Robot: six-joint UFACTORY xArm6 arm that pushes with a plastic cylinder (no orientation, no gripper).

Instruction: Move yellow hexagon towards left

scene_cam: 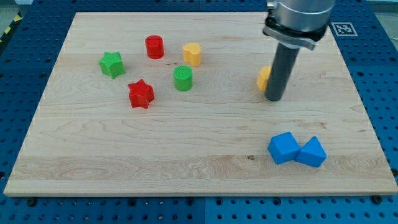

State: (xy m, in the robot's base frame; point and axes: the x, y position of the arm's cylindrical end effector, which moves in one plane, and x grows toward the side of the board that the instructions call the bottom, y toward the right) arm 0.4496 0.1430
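Observation:
A yellow block [192, 54] that looks heart-shaped stands at the upper middle of the wooden board [199, 168]. A second yellow block [263, 78] sits to the right of centre. The rod hides its right part, but it looks hexagonal. My tip [274, 99] rests on the board just right of and slightly below this second yellow block, close against it. The dark rod rises from the tip to the arm's grey body [297, 18] at the view's top.
A red cylinder [154, 47], green star [112, 64], red star [140, 94] and green cylinder [183, 78] cluster at the left of centre. A blue cube [283, 148] and a blue triangular block [311, 152] touch at the lower right.

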